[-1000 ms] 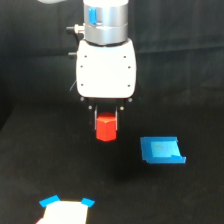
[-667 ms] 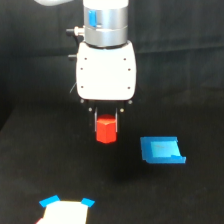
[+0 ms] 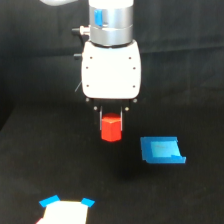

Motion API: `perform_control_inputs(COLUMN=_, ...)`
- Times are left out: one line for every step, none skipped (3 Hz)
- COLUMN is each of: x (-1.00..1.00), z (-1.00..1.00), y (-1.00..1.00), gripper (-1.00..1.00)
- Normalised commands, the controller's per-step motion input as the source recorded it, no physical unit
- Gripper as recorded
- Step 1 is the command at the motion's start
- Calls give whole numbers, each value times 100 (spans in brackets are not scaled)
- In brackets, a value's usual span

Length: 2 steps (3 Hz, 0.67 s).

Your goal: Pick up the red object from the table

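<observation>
The red object (image 3: 111, 128) sat directly between and just below the gripper (image 3: 111, 120) — its dark fingers clamped on the block's upper sides. It appeared clear of the table (image 3: 40, 165), well apart from the blue piece (image 3: 161, 150) on the exterior view's right.

No readable text, label or number appears anywhere.

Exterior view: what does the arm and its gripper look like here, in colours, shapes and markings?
The arm ends in a silver-grey cylindrical wrist with a small blue marking. Below sits a white, rounded boxy housing with small dark screw dots at its corners. The gripper has short dark fingers. A thin loose wire hangs by the housing's left side.
</observation>
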Motion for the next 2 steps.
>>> perform_control_inputs(x=33, z=4, y=1, gripper=-94)
perform_control_inputs(x=15, z=0, y=-32, gripper=-42)
